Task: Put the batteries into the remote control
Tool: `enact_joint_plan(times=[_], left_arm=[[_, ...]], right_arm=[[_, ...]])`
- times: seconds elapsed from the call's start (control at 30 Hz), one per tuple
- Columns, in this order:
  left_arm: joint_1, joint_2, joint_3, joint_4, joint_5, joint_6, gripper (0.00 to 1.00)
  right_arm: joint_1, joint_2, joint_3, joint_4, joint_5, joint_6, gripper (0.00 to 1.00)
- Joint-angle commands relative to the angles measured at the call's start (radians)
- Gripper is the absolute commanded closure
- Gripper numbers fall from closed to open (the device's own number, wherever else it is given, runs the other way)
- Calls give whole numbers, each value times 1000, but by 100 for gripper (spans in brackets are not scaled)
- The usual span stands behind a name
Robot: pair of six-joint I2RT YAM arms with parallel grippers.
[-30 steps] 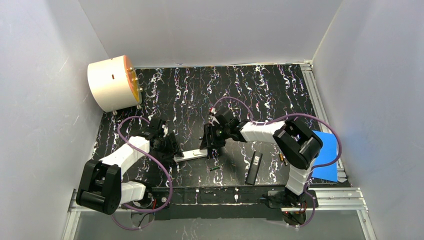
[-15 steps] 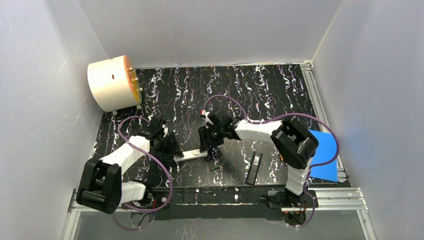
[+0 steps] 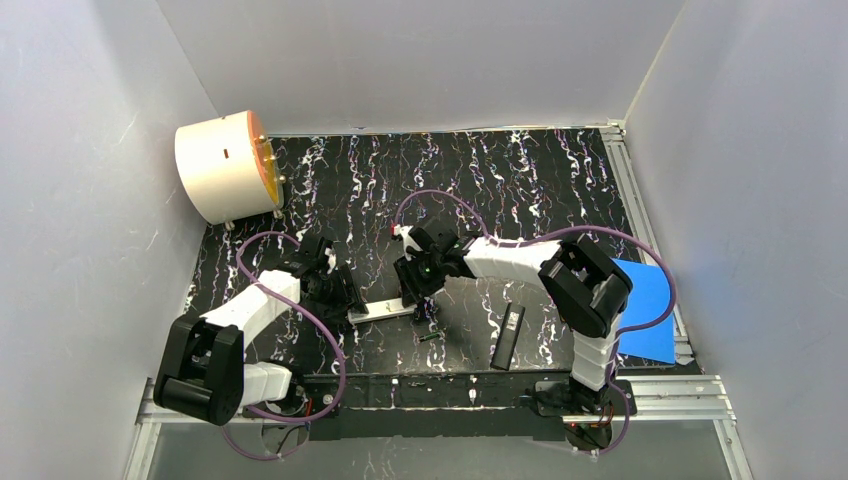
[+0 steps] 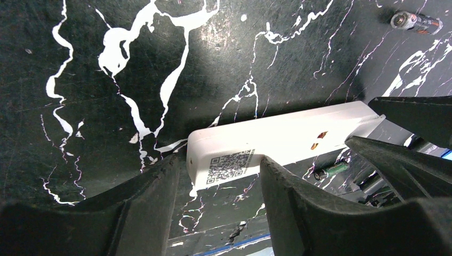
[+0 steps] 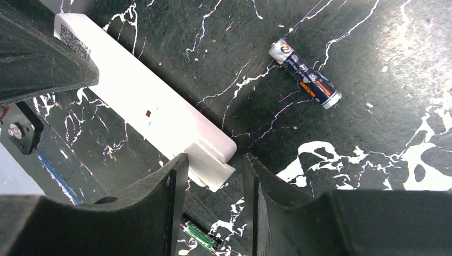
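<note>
Right wrist view: white plastic remote (image 5: pixel 154 114) lay on black marbled tabletop (image 5: pixel 373 160), black-and-orange cylindrical battery (image 5: pixel 305 73) loose nearby. My right hand (image 5: pixel 212 160) straddled cover end, fingers apart, clamping unclear; left hand (image 4: pixel 219 160) open at QR end. Judged best: brace remote, slide cover lengthwise.

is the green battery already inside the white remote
No, the green battery lies on the black tabletop beside the white remote, not in it.

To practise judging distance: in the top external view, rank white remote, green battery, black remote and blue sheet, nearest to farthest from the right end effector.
1. white remote, at the tips of the right end effector.
2. green battery, nearer the bases.
3. black remote, to the right.
4. blue sheet, far right edge.
</note>
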Motion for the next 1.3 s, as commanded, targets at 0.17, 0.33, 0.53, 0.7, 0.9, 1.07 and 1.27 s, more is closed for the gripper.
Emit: enact_joint_plan(times=[0.17,0.33,0.53,0.7,0.9,1.07,1.27], left_arm=[[4,18,0,-17,-16,-2,44],[3,21,-4,-10,-9,-6,45],[3,26,-4,-8,-10,-6,46],[4,29,-2,-9,-13,-3,46],[3,32,-3,-5,-13,-1,45],[3,32,-5,-1,-13,-3,45],[4,34,-7,2,-12,-6,45]], right_arm=[[10,86,33,-105,17,20,49],[14,102,56,-124,30,69,53],[11,126,124,-240,93,94,49],[-10,84,113,-244,68,99,42],[-70,13,44,-142,-61,177,39],[-89,-14,-5,-34,-130,257,39],[-90,-7,-60,67,-153,387,43]])
